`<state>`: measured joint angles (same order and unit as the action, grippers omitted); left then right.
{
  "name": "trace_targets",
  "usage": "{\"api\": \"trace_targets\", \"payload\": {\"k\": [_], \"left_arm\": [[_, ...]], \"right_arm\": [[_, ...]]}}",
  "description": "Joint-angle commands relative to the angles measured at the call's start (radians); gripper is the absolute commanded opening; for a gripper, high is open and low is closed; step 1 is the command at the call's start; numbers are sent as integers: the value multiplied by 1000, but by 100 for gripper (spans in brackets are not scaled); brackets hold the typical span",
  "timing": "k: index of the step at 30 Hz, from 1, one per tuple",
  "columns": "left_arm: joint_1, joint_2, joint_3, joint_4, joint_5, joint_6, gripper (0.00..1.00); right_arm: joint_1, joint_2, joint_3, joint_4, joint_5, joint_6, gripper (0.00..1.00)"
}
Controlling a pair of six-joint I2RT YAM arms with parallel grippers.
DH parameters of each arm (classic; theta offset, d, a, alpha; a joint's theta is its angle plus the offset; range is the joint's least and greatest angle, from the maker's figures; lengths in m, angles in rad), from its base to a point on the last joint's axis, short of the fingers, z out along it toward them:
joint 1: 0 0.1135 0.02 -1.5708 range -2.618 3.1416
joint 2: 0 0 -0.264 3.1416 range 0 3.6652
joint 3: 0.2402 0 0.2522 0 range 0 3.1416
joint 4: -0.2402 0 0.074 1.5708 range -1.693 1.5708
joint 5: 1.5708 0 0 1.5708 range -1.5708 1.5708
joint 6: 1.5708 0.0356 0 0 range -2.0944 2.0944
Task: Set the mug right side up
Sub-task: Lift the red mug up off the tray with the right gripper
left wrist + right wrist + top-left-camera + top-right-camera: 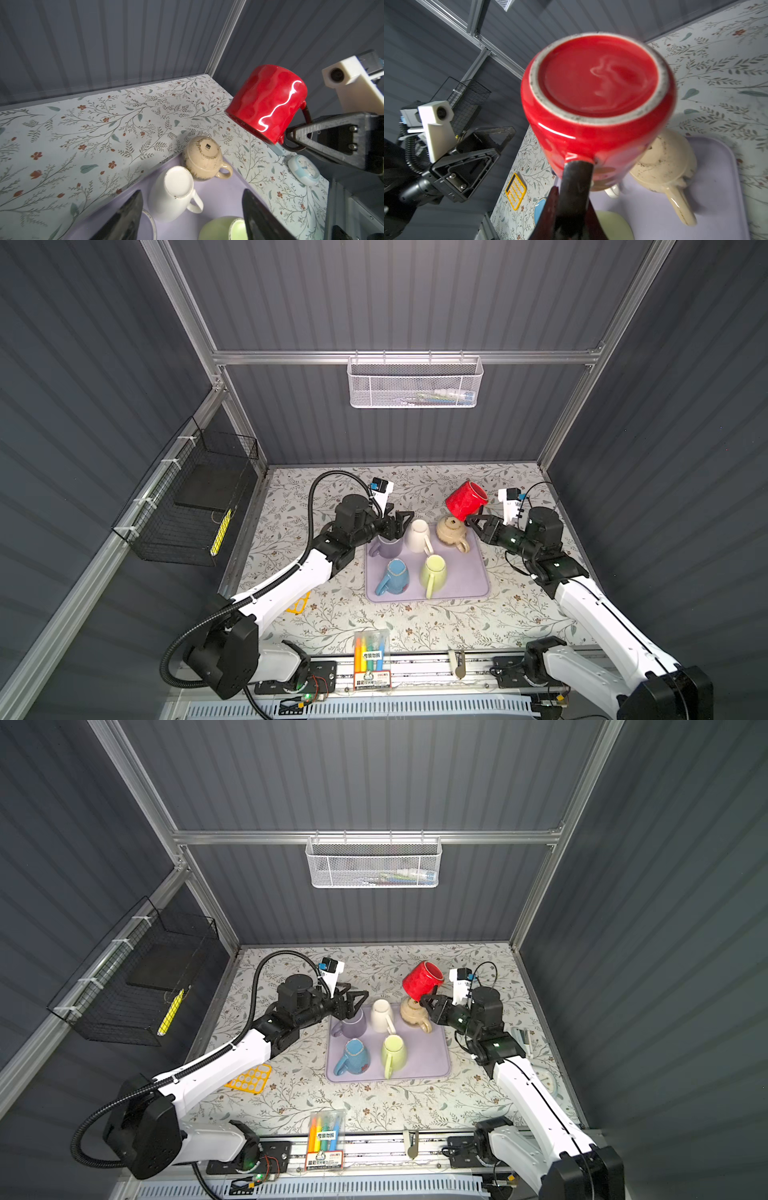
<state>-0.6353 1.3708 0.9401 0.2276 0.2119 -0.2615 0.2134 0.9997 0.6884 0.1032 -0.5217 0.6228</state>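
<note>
The red mug (466,499) (423,981) hangs tilted in the air above the far right corner of the purple tray (469,585). My right gripper (471,519) (575,187) is shut on the mug's handle. The mug's base (598,76) faces the right wrist camera and its mouth points down toward the tray. In the left wrist view the red mug (268,104) shows from the side. My left gripper (401,522) (193,190) stands open over the tray's far left, holding nothing.
On the tray stand a purple mug (388,547), a white mug (417,535) and a beige mug (451,531), both bottom up, a blue mug (395,576) and a green mug (434,572). A marker pack (372,655), a yellow calculator (249,1077) and a small clock (304,169) lie around.
</note>
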Motion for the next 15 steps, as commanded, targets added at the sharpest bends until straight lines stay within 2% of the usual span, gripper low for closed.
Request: {"api": "trace_targets", "payload": {"k": [1,10,15], "left_arm": [[-16,38,9,118,66,-56,75],[-29,139,71,272,192,-127,75],[-37,171,78,350,224,-165,75]], "right_arm": [[-5,2,59,219,-90,30,0],[-5,70,62,392,-204,111,0],[-5,108,57,482,-244,159,0]]}}
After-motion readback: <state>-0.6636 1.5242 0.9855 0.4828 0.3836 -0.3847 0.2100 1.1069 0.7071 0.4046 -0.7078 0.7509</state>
